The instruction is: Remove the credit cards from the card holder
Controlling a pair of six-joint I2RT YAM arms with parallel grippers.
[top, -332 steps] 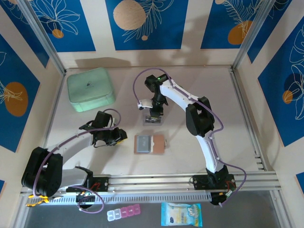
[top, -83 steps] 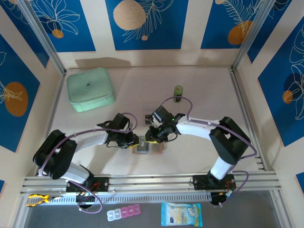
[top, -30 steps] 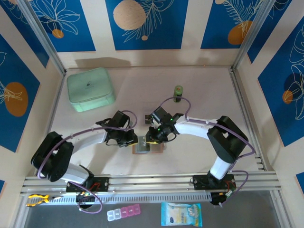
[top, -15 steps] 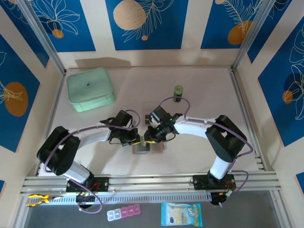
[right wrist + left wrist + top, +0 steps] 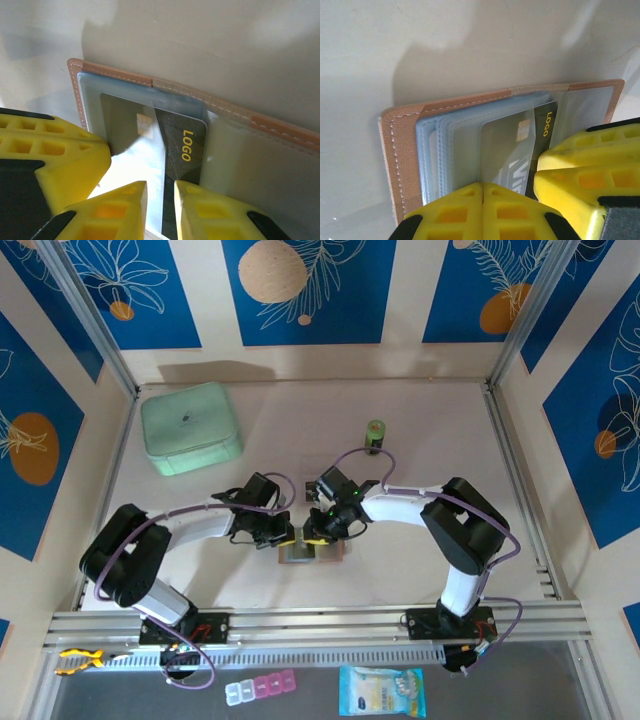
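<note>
The tan card holder (image 5: pixel 322 554) lies open on the table between both arms. Its clear sleeves (image 5: pixel 455 150) fan out inside the stitched leather edge (image 5: pixel 400 150). A dark credit card (image 5: pixel 182 145) printed "LOGO" sticks partway out of a sleeve. My left gripper (image 5: pixel 482 186) (image 5: pixel 290 536) is shut, with the raised edge of a clear sleeve running into its seam. My right gripper (image 5: pixel 160 187) (image 5: pixel 313 532) hovers over the dark card, its fingers a narrow gap apart with the card showing between them. The two grippers almost touch.
A mint-green case (image 5: pixel 190 427) stands at the back left and a small green bottle (image 5: pixel 375 435) behind the right arm. A pill box (image 5: pixel 260 688) and a packet (image 5: pixel 382 690) lie beyond the front rail. Metal frame posts and walls ring the table.
The left gripper's fingers have come fully together over the holder's left half. Both arms have crept slightly closer over the holder; the right gripper's gap has widened.
</note>
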